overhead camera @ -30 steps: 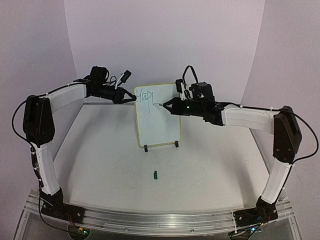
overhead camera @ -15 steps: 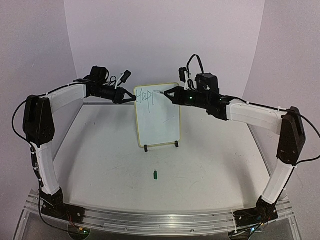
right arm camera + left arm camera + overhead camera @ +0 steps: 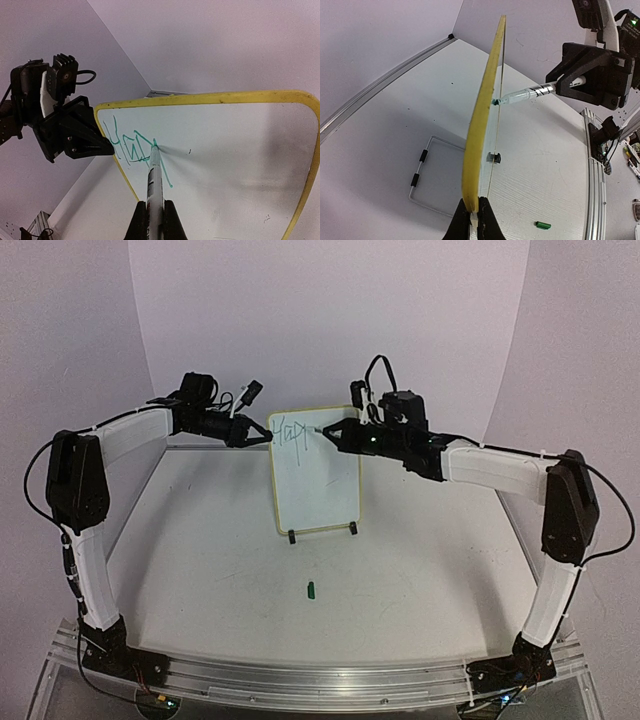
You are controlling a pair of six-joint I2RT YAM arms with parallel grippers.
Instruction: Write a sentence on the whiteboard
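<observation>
The whiteboard [image 3: 318, 485] stands upright on the table, white with a yellow rim [image 3: 481, 125]. Green letters of the sentence [image 3: 291, 430] run along its top left, and in the right wrist view the sentence [image 3: 131, 145] reads roughly "Hap" plus a long downstroke. My left gripper [image 3: 266, 436] is shut on the board's upper left edge, its fingertips [image 3: 485, 220] pinching the rim. My right gripper [image 3: 334, 432] is shut on a white pen [image 3: 155, 185]. The pen's green tip touches the board at the top of the last stroke, also visible from the left wrist as the pen [image 3: 527, 93] meeting the board.
A wire stand [image 3: 426, 172] with black feet [image 3: 292, 536] props the board from behind. A small green pen cap [image 3: 311, 589] lies on the table in front of the board, also seen as the cap [image 3: 543, 225] in the left wrist view.
My right gripper has carried the pen up from the lower end of the last downstroke to its top. The left gripper and the board have not moved.
</observation>
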